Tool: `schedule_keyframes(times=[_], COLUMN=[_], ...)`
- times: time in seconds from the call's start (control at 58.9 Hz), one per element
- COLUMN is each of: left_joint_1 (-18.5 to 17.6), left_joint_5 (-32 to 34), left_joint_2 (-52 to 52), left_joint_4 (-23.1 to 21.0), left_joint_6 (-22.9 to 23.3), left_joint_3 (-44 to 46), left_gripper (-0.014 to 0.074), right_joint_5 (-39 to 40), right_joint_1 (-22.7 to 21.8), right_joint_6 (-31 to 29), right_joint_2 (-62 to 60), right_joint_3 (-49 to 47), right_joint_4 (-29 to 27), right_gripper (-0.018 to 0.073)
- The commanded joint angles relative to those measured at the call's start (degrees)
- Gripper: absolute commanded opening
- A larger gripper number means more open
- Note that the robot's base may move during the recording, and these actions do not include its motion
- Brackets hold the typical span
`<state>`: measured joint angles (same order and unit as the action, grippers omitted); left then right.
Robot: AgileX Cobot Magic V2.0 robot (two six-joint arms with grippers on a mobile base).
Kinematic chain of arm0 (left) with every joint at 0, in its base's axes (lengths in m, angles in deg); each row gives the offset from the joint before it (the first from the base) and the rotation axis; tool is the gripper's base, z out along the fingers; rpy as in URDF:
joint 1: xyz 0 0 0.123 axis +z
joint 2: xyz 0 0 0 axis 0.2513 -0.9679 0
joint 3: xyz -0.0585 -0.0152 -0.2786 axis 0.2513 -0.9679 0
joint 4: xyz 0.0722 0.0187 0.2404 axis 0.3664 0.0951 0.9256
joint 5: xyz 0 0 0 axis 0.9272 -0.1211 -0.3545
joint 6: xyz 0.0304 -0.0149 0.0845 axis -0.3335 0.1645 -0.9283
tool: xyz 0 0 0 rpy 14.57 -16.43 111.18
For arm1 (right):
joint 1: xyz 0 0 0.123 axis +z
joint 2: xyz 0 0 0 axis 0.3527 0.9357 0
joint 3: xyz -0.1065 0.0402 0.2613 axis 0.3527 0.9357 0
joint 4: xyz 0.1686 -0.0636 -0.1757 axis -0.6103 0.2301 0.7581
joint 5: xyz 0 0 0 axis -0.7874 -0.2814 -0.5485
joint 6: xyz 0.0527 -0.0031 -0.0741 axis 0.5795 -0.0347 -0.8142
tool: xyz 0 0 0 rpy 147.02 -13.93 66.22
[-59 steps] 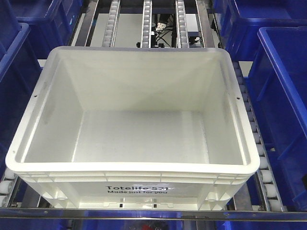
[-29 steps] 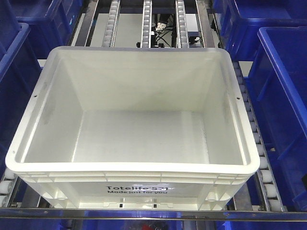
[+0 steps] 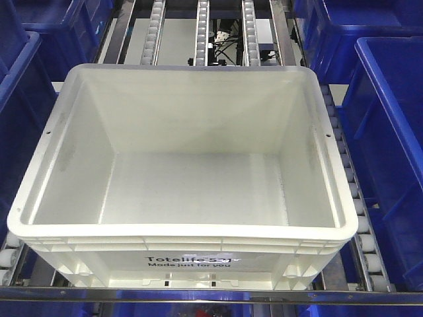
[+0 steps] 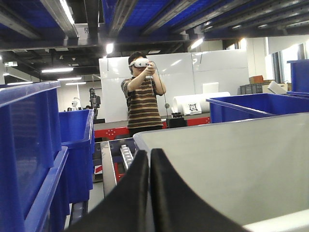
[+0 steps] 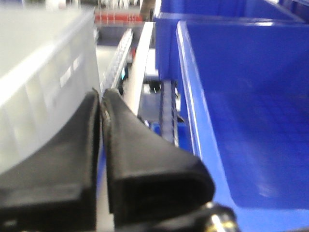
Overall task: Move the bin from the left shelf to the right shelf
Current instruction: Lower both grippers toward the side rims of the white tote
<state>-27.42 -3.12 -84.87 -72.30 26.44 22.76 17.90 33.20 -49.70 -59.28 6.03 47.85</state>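
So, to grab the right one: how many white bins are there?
1: the white bin, centre, on the roller tracks between blue bins; more may lie out of frame.

The roller-track shelf (image 3: 357,218) carries the white bin (image 3: 185,230), which sits squarely on its rollers just behind the front metal rail (image 3: 211,295). On either side of it stand dark blue bins (image 3: 390,132).

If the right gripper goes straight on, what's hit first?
Probably nothing close: the right gripper points along the gap between white ribbed plastic bin and dark blue plastic bin; depth unclear.
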Motion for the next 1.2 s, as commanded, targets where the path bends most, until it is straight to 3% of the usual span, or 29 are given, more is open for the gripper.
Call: schedule_keyframes(times=[0.0, 0.153, 0.339, 0.458, 0.577, 0.95, 1.188], left_joint_1=[-0.3, -0.3, -0.3, -0.3, -0.3, -0.3, -0.3], left_joint_5=[-2.2, -20.6, -40.4, -48.7, -50.5, -47.4, -46.9], left_joint_2=[0.8, -2.6, -18.1, -26.0, -29.9, -30.5, -30.5], left_joint_4=[-0.6, -0.5, -0.6, -2.1, -5.2, -5.5, -5.0], left_joint_6=[0.1, 0.1, 0.1, 0.3, 0.3, 0.1, -2.6], left_joint_3=[5.8, 18.0, 34.7, 42.1, 44.7, 44.6, 44.6], left_gripper=[-0.0006, -0.0006, -0.0006, -0.0006, -0.0006, 0.0011, 0.0153], right_joint_5=[4.5, -9.7, -33.0, -44.3, -49.2, -44.7, -44.5], right_joint_1=[0.0, 0.0, 0.0, 0.0, 0.0, 0.0, 0.0], right_joint_6=[2.9, 2.4, 0.5, 0.5, 0.5, 0.5, 0.5], right_joint_2=[-0.6, 1.9, 15.7, 25.2, 32.3, 37.2, 37.2], right_joint_3=[-3.0, -14.2, -31.1, -41.2, -46.7, -47.4, -47.4], right_joint_4=[-2.4, -1.7, -1.7, -1.9, -3.5, -5.6, -6.4], right_gripper=[-0.0008, -0.0008, -0.0008, -0.0008, -0.0008, 0.001, 0.0181])
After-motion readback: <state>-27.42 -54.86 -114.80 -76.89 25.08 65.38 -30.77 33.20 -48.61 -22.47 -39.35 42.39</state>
